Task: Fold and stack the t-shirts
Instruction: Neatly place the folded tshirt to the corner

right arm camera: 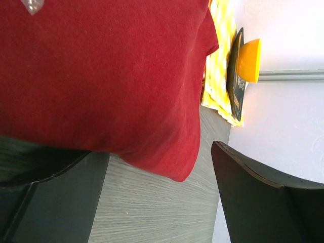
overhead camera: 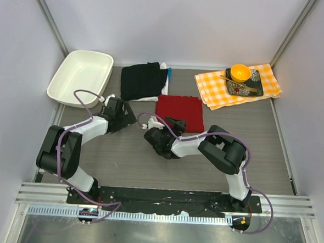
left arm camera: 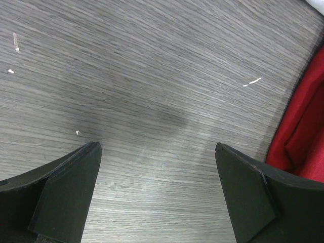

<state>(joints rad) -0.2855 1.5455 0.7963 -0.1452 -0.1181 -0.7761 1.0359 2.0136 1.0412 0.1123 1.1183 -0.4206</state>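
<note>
Holding left gripper point(left arm camera: 158, 152) spread wide above bare counter point(left arm camera: 152, 76), nothing between its fingers. Showing red shirt point(left arm camera: 304, 126) just beside its right finger, edge rumpled there. Poised with right gripper point(right arm camera: 159, 157) likewise spread, pinching nothing, at the near edge of that red shirt, folded flat and square just ahead of it. Reaching down between its fingertips in the wrist view, one corner of cloth; cannot tell whether touching. Stacked ahead of the left gripper, slightly to its right: black shirt point(overhead camera: 142, 80) folded atop white shirt point(overhead camera: 164, 88). Sitting ahead and left of the left gripper, tub point(overhead camera: 79, 77). Lying well ahead and right of the right gripper, checked cloth point(overhead camera: 213, 89) carrying plate point(overhead camera: 246, 89) and bowl point(overhead camera: 240, 73).
</note>
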